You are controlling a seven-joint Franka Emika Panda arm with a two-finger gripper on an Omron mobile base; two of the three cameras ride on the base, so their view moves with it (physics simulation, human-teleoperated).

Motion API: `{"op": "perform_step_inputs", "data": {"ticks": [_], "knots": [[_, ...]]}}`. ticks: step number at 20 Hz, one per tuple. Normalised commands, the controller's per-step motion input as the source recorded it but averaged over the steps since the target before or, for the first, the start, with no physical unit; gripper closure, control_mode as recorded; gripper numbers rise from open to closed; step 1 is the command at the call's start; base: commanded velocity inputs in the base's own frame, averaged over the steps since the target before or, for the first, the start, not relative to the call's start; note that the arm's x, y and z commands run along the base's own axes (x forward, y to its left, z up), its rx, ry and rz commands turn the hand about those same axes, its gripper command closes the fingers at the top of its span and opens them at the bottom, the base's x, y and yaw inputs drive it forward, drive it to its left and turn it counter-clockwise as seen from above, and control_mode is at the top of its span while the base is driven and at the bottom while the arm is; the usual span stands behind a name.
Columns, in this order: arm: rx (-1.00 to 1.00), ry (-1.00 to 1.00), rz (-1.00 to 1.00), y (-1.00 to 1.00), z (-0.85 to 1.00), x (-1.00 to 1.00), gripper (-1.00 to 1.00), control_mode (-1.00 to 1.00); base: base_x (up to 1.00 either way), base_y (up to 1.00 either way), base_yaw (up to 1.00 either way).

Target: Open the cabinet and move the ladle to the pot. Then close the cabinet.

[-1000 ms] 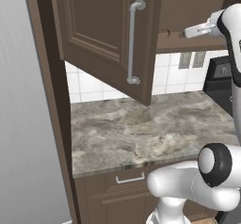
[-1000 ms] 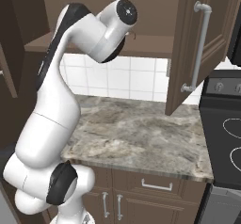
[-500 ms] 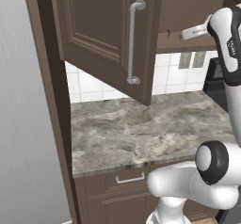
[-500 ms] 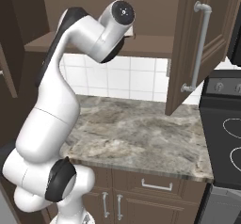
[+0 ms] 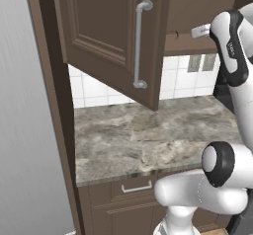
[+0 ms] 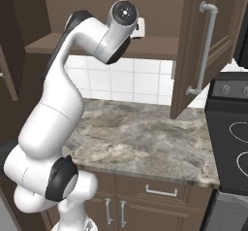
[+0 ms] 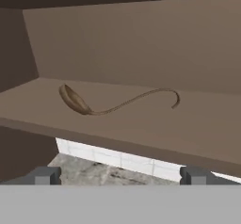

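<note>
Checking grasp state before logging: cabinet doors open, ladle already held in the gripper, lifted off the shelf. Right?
Not quite. The cabinet doors are open, but the ladle is not held: the hand view shows it lying on the shelf, with the gripper open and short of it.

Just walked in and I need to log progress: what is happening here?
The white robot arm has its two-finger gripper raised to the dark brown wooden upper cabinet, whose two doors stand open. The fingers are spread apart and hold nothing. On the cabinet's shelf ahead of them lies the brown ladle with a long thin curved handle, untouched. The grey marbled counter lies below. Nothing has been moved to a pot yet.
</note>
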Motion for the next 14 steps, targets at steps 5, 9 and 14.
{"op": "perform_step_inputs", "data": {"ticks": [5,9,14], "knots": [[0.0,0.0,-0.08,-0.21,-0.13,0.48,-1.0,-1.0,0.0,0.0,0.0],[0.0,0.0,0.0,-0.11,-0.14,0.58,-1.0,-1.0,0.0,0.0,0.0],[0.0,0.0,0.0,-0.16,-0.12,0.52,-1.0,-1.0,0.0,0.0,0.0]]}}
